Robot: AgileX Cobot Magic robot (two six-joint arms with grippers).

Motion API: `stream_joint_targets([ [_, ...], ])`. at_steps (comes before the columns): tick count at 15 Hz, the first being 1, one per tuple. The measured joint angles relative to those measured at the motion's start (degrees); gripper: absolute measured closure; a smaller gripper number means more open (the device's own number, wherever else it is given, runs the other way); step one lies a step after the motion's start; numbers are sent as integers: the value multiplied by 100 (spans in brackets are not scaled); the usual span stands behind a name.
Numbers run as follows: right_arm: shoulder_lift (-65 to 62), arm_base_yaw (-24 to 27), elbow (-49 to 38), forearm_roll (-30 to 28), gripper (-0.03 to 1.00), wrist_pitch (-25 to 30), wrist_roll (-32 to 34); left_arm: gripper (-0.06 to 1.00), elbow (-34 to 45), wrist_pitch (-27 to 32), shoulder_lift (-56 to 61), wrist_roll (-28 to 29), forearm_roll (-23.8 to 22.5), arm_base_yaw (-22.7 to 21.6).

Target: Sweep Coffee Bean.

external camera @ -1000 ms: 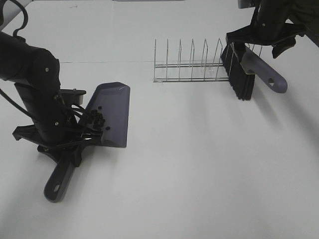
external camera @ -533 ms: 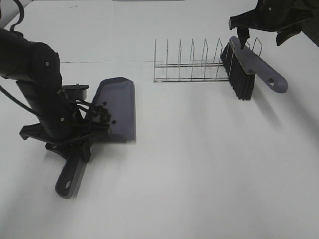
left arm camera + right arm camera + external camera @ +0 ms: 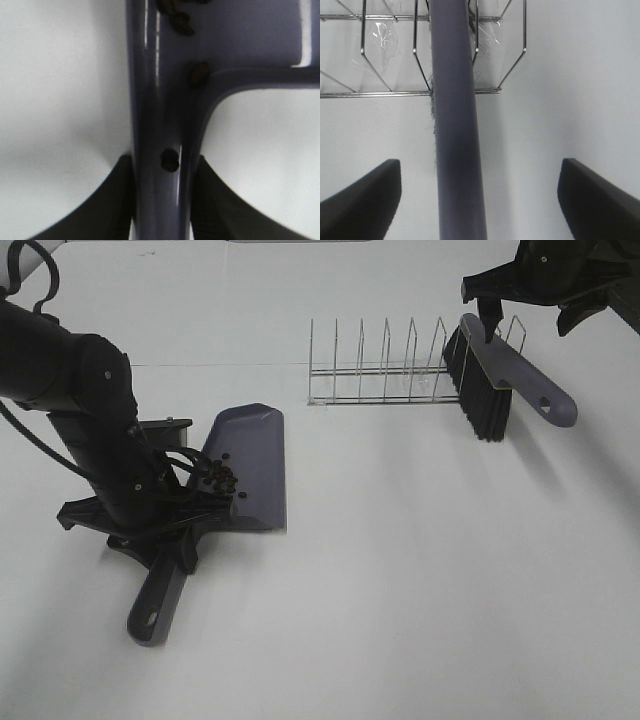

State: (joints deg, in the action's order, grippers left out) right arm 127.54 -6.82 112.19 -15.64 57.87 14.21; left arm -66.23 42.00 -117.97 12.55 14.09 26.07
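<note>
Exterior high view: left claw (image 3: 185, 525) pinches the dustpan (image 3: 250, 465) handle; right claw (image 3: 530, 300) hangs spread above the brush (image 3: 500, 380).

No legible text or markings anywhere.

Was a white table (image 3: 420, 570). Carried a dustpan (image 3: 250, 465) at nine o'clock. Bore a wire rack (image 3: 385, 370) and brush (image 3: 490, 390) toward one o'clock.

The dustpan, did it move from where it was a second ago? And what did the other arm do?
Yes. The left gripper, shut on the dustpan, slid it right across the table, coffee beans riding along. The right gripper, fingers open, lifted up off the brush. The brush and the wire rack stayed put.
</note>
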Motion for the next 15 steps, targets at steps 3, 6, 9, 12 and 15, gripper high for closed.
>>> stream_joint_targets([
  [3, 0, 0, 0, 0, 24, 74, -23, 45, -115, 40, -6, -17, 40, 0],
  [6, 0, 0, 0, 0, 24, 138, -29, 31, -241, 126, 229, -40, -235, 0],
  [9, 0, 0, 0, 6, 24, 550, -189, 30, -493, 504, 802, 29, -756, 0],
  [12, -120, 0, 0, 235, 24, 728, -350, 30, -533, 859, 1432, 275, -1375, 0],
  [15, -607, 0, 0, 630, 24, 957, -630, 30, -533, 1684, 2229, 579, -2028, 0],
])
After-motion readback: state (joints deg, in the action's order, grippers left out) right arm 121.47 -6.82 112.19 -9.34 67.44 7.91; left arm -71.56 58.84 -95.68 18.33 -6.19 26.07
